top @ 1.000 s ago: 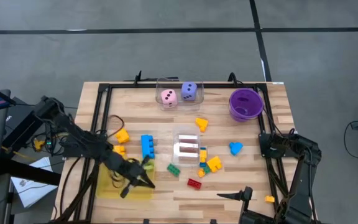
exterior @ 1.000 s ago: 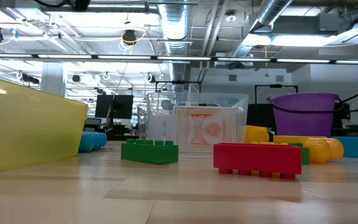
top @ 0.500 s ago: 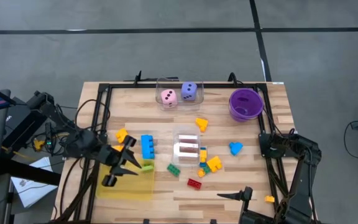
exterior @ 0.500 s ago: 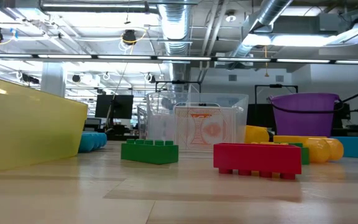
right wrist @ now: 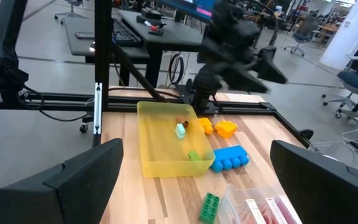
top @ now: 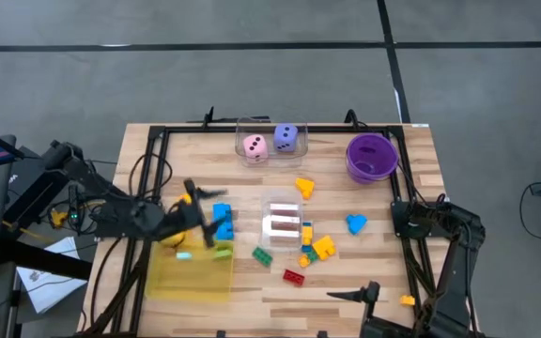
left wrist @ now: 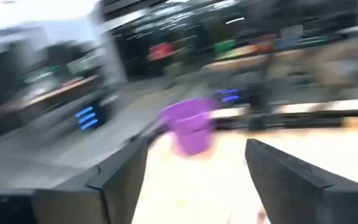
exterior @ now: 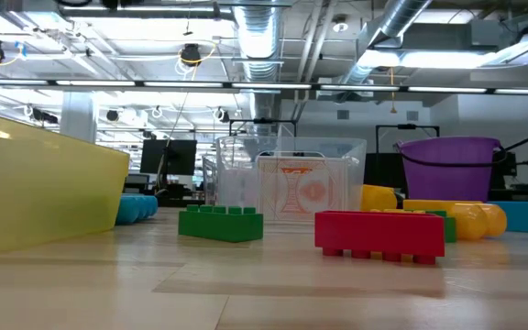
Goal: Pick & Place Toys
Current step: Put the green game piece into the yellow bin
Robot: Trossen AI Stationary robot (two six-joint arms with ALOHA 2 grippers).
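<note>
Presently left gripper spread, nothing held, raised over yellow tray near table's left edge; right gripper spread, parked at front-right corner.

left wrist view — motion-blurred, purple bowl smeared | high view — left gripper blurred | tray pieces too small to name

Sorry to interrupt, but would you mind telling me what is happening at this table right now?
A two-armed robot is sorting toys. The left gripper is above the far edge of the yellow tray, fingers apart and holding nothing. A few small pieces already lie in the tray. Other bricks lie loose on the table. The right gripper waits, open, at the near right edge.
</note>
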